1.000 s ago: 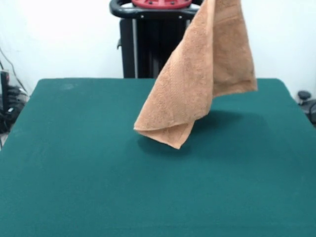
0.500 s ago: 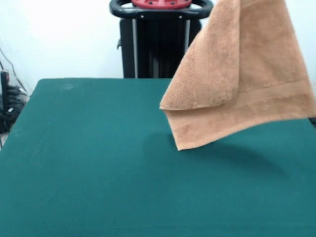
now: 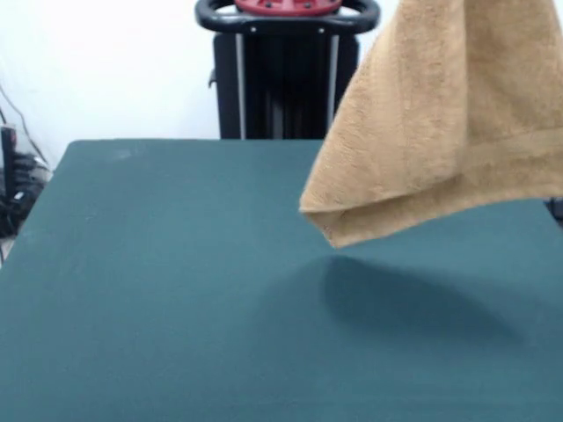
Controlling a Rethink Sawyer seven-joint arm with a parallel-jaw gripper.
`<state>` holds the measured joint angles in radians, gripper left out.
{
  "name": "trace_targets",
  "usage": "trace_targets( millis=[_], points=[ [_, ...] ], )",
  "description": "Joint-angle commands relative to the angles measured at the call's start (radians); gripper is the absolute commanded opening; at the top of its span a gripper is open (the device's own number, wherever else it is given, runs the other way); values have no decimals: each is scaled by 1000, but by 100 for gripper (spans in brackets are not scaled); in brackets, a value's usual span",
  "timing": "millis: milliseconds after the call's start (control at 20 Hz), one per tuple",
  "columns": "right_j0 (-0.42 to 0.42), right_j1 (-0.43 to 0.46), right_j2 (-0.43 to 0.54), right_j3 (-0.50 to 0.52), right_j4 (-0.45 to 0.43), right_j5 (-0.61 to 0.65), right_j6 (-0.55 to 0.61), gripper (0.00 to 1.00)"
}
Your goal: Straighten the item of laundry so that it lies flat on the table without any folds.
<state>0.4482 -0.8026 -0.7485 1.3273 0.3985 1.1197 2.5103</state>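
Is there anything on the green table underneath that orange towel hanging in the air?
No. In the front view, only the towel's dark shadow falls on the table; the stretch between them is bare.

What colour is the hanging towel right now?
Tan-orange terry-cloth towel, with a woven border band near its lower edge; front view shows it.

We record the towel [image 3: 440, 114] as plain tan-orange terry with one woven band of the same colour near its lower edge. The table [image 3: 158, 290] is uniform dark green, unpatterned, with a darker shadow patch at centre right.
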Motion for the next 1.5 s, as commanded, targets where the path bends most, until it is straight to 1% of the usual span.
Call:
trace_targets(
  millis=[50,300,450,600,850,1050,1300,1400,1500],
  points=[
    [-58,90,100,-100,35,60,244,0],
    [-92,109,120,-156,35,63,221,0],
    [-122,113,144,-149,35,11,174,0],
    [-137,116,162,-132,42,-39,154,0],
    [-141,130,172,-153,52,-53,177,0],
    [-145,133,190,-144,67,-123,178,0],
    [-147,140,213,-91,69,-270,153,0],
    [-155,145,225,-91,68,-291,143,0],
    [-159,150,225,-114,64,-274,147,0]
  ],
)
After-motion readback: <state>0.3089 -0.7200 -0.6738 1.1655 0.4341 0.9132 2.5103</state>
